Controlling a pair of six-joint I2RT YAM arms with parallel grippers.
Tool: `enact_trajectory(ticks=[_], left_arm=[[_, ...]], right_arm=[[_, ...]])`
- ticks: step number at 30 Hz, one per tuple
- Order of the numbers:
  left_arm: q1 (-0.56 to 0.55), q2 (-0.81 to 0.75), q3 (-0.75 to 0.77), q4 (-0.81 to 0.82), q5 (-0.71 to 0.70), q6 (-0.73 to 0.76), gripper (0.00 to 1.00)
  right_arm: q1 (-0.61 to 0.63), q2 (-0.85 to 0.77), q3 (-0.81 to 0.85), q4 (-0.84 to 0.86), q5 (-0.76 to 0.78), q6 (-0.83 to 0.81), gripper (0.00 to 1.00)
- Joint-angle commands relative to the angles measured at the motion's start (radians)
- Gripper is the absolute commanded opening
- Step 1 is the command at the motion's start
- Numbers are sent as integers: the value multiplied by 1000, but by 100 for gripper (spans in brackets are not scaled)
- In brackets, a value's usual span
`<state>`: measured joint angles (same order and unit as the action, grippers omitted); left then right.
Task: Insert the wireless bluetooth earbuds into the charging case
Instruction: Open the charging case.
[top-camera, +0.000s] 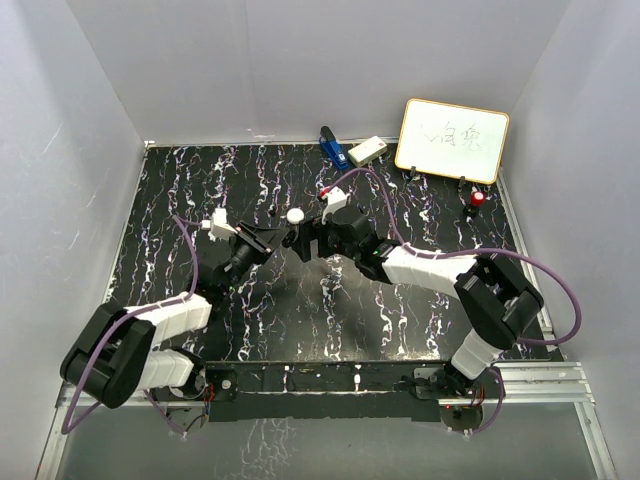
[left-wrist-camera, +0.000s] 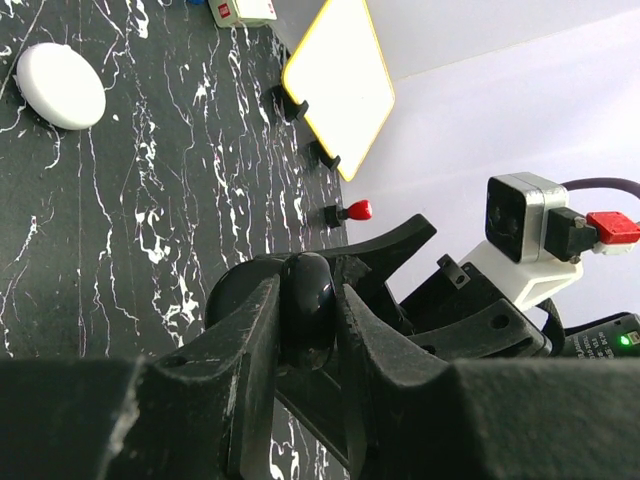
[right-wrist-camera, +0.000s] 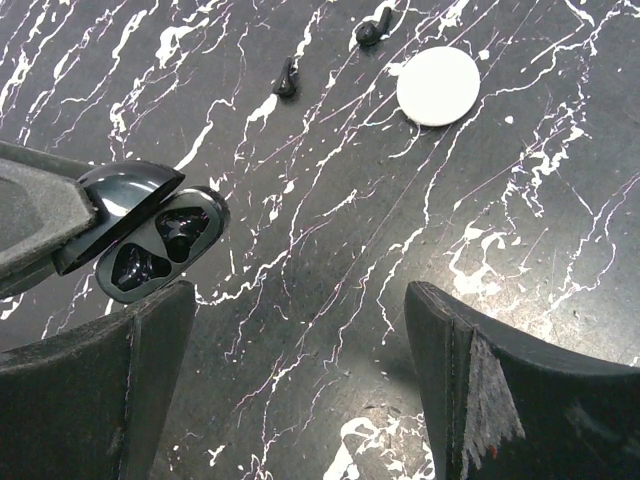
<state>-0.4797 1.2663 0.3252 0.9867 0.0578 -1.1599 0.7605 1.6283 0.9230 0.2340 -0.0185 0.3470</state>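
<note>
The black marbled table (top-camera: 400, 300) spreads under both my arms, with a whiteboard (top-camera: 452, 140) propped at its far right corner. My right gripper (right-wrist-camera: 300, 300) hangs above the table just beside the charging case (right-wrist-camera: 160, 240), its jaws spread wide and gripping nothing. My left gripper (left-wrist-camera: 303, 290) is clamped tight on that glossy black case, whose lid stands open with two wells showing. A white round puck (right-wrist-camera: 438, 85) lies farther out. The earbuds (right-wrist-camera: 287, 80), small and black, lie loose on the table beyond the case, one between case and puck, the other just beside the puck.
</note>
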Motion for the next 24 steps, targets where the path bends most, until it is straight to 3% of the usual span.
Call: enact_trajectory(ticks=[1,5,9,15,18,20,24], left_arm=[[6,-80,-11,-25,-40,33,0],[21,-231,9,-223,-136,95,0],[83,-368,-39,-309,-184,22,0],[166,-426,-124,-217,-111,-113,0],[178,-411,-157,-146,-88,-164,0],[188,-377,-176,-79,-59,-199,0],[193,-340,-198,-18,-48,-240,0]], right_arm=[[6,-7,58,57,26,2,84],[7,-39,2,43,88,-5,84],[6,-50,-35,49,124,-16,81],[8,-43,-11,21,168,-59,87],[7,-90,-46,55,181,-71,98],[-16,-85,-76,119,104,-78,98],[-23,1,29,20,75,-68,98]])
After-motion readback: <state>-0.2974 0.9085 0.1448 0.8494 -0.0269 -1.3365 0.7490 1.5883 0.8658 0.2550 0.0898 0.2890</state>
